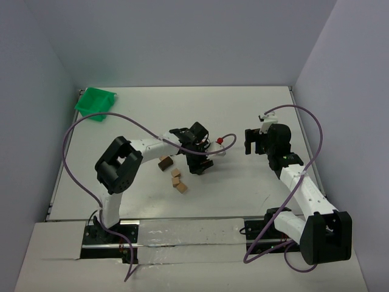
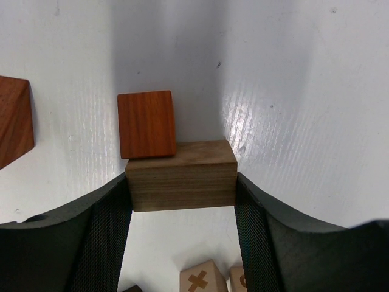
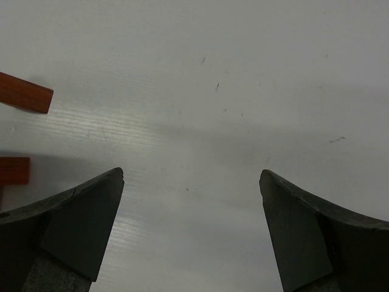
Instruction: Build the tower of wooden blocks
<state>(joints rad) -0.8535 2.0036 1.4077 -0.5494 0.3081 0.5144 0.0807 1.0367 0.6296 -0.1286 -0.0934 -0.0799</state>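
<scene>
Left fingers: clamped tight on a tan cuboid, one dark pad flat on each end face, the long side running left to right between them.
Left gripper: pointing down over the middle of the table. Whether the cuboid is resting on the surface or raised, I cannot tell.
Just past the cuboid: a reddish-brown block lies flat on the white surface, its near edge overlapping the cuboid's top, so contact cannot be judged.
Left edge of the left wrist view: a second reddish-brown piece, cut off by the frame and well apart from the first.
Under the grip, near side: a light tan cube with a cross mark and another tan cube just beside it, mostly hidden.
Top view, left of the left gripper: four loose pieces in a short line, with a brown block farthest, two tan blocks next and a nearest block closest to the bases.
Right fingers: spread wide, with bare table between them.
Right gripper: nothing held, on the right of the table, well apart from the left gripper.
Left edge of the right wrist view: two reddish-brown slivers, an upper piece and a lower piece.
Far left corner: a green bin.
</scene>
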